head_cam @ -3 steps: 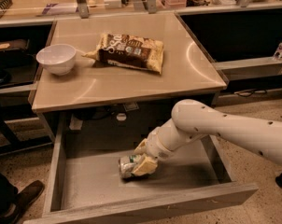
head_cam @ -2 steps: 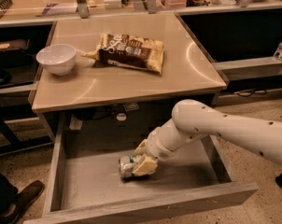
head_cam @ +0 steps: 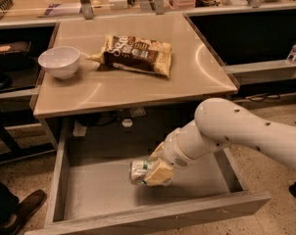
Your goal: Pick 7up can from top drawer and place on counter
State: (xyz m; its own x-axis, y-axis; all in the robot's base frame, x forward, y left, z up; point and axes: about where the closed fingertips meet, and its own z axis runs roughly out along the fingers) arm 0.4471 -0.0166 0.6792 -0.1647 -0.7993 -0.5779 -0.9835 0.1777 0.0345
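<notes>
The 7up can (head_cam: 139,170), silvery with green markings, is held on its side in the open top drawer (head_cam: 104,185), just above the middle of the drawer floor. My gripper (head_cam: 155,172) reaches down into the drawer from the right on a white arm and is shut on the can, its cream fingers (head_cam: 158,173) over the can's right end. The beige counter (head_cam: 133,80) is above the drawer.
On the counter lie a brown-and-cream chip bag (head_cam: 135,55) in the middle and a white bowl (head_cam: 60,61) at the left edge. Dark side shelves flank the counter. A dark shoe (head_cam: 18,212) shows at the lower left on the floor.
</notes>
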